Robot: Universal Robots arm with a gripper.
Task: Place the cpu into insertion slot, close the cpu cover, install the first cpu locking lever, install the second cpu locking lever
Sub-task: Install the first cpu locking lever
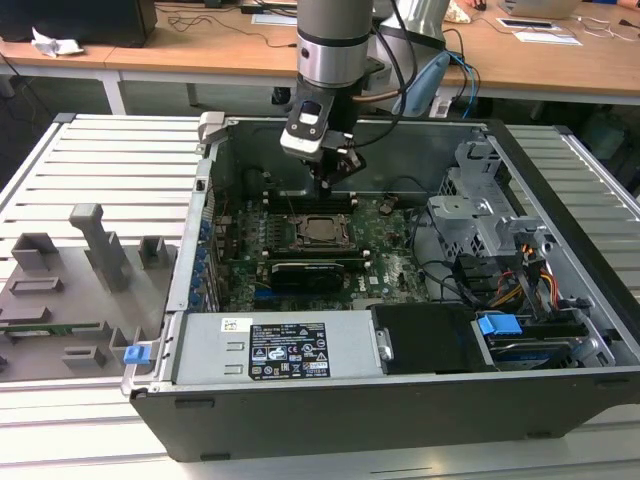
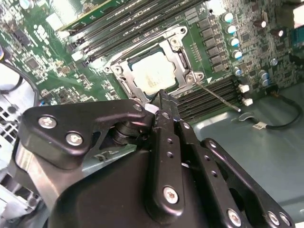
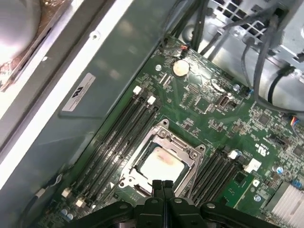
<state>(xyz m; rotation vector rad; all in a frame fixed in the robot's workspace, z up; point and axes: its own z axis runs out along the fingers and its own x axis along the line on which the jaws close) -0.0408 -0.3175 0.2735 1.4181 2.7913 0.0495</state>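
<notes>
- well, the gripper (image 1: 325, 186) hangs in the upper centre of the exterior view, its tip just above the cpu (image 1: 322, 229) in the picture, inside the open computer case (image 1: 560, 200)
- the claw is clenched: in the first wrist view its two fingertips (image 3: 156, 186) press together with nothing between them
- in the second wrist view the fingertips (image 2: 164, 101) sit at the edge of the cpu cover (image 2: 176, 59), just beside the cpu; whether they touch the cover cannot be told
- the cpu lies flat in the insertion slot (image 3: 138, 160), metal top up, and the cover lies down around it so the top shows through the window
- a thin silver lever (image 2: 218, 96) runs out from one corner of the cover, across the memory slots (image 3: 118, 137)
- the case holds the green motherboard (image 1: 395, 262), a black graphics card (image 1: 305, 272) just below the cpu in the picture, a power supply (image 1: 200, 350) along the lower edge and a metal drive cage (image 1: 480, 215) toward the exterior view's right
- a grey fixture tray (image 1: 50, 330) with upright blocks lies at the exterior view's left, well apart from the gripper
- the power supply bears a black label (image 1: 288, 350) with white print, and a white sticker (image 3: 77, 91) sits on the case wall
</notes>
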